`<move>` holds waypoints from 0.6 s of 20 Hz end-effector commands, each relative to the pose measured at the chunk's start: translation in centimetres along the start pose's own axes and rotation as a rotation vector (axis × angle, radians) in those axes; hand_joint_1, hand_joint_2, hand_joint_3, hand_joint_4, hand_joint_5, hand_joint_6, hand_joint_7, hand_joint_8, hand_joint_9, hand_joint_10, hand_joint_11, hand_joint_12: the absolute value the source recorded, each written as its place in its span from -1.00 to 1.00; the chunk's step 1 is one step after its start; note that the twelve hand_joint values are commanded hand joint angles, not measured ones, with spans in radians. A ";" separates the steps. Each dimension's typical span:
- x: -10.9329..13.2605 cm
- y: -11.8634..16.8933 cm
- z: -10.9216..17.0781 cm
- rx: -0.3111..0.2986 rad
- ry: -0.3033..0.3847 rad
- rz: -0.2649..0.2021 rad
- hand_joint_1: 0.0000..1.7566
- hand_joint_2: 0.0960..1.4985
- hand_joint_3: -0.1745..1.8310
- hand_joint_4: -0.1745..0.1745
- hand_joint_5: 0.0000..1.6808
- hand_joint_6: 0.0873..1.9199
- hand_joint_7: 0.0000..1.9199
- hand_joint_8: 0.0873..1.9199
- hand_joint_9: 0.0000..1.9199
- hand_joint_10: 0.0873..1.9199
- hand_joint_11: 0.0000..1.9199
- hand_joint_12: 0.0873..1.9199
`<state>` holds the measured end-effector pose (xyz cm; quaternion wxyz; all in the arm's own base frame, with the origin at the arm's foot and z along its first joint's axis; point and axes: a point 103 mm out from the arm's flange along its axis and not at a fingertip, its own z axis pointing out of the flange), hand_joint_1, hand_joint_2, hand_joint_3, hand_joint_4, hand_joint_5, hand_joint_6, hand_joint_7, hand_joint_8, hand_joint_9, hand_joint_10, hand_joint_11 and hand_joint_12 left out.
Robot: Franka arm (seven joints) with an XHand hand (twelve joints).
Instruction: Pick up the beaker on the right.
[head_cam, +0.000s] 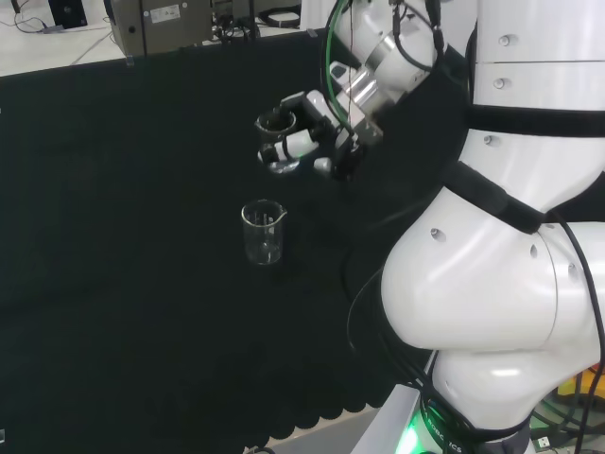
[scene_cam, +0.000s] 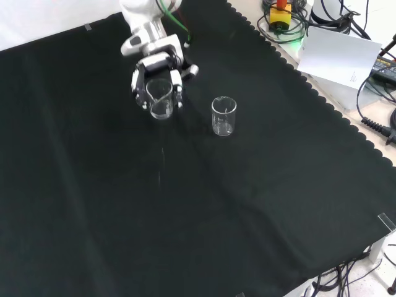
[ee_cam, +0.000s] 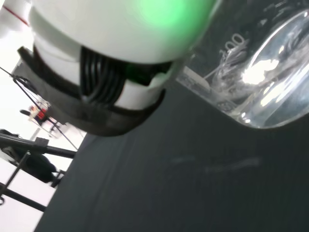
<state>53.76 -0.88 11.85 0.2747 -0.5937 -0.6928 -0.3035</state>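
Glossy white arm links [head_cam: 492, 284], black bands, black-and-white fingers [scene_cam: 176, 83].

The beaker [scene_cam: 160, 98] was clear glass, empty, upright, and sat between the curled fingers [scene_cam: 177, 86], its base clear of the cloth. Printed markings showed on its wall in the wrist view [ee_cam: 251, 72].

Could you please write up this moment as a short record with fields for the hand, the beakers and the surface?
hand: fingers of the hand curled round a clear glass beaker
held beaker: held beaker is upright, between the fingers; its base shows close in the wrist view
contact with cloth: none, its base is lifted clear
other beaker: free beaker stands upright alone, to the right of the held one in the front view, untouched
surface: black cloth
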 end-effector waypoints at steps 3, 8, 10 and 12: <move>0.3 -3.1 -5.6 0.113 -0.216 0.002 0.65 -0.52 0.15 -1.00 0.51 -0.26 0.33 -0.19 0.64 -0.68 0.28 -0.30; 1.2 -5.3 -6.0 0.160 -0.256 0.011 0.65 -0.55 0.19 -1.00 0.51 -0.26 0.34 -0.19 0.62 -0.58 0.28 -0.28; 1.8 -6.3 -6.0 0.183 -0.266 0.009 0.65 -0.55 0.19 -1.00 0.51 -0.26 0.34 -0.19 0.62 -0.58 0.28 -0.28; 2.4 -7.2 -6.1 0.211 -0.285 0.006 0.65 -0.56 0.19 -1.00 0.51 -0.26 0.34 -0.19 0.62 -0.57 0.28 -0.28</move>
